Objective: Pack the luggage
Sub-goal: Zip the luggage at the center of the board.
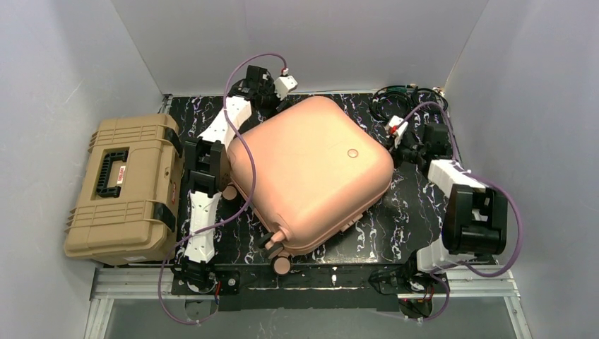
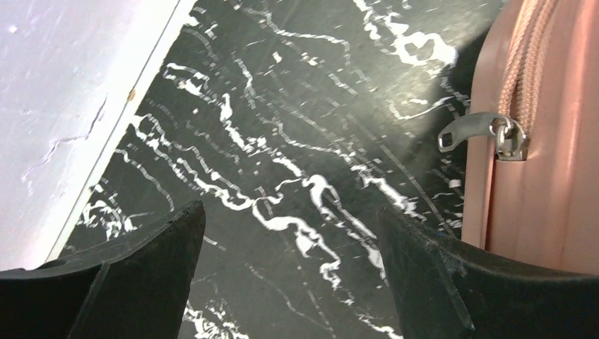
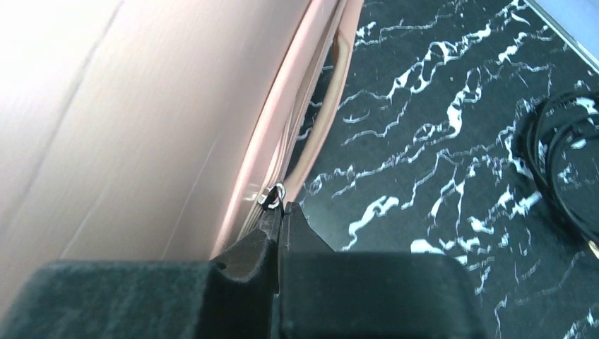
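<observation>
Black marble-look tabletop (image 1: 395, 226), white veins, boxed in by plain pale walls (image 1: 304, 42). Smooth peach-pink hard-shell suitcase (image 1: 311, 169), rounded corners, lies flat mid-table, turned askew, wheels at the near edge. My left gripper (image 2: 289, 212) gapes wide, holding nothing, just beside the flat metal zipper pull (image 2: 470, 131). Right gripper (image 3: 280, 208) clenched tight at the suitcase seam, small silver ring (image 3: 274, 194) at its tips; pinched or not, I cannot tell.

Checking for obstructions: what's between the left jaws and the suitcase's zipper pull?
Only bare marbled table, in the left wrist view; the zipper pull juts from the suitcase side.
</observation>
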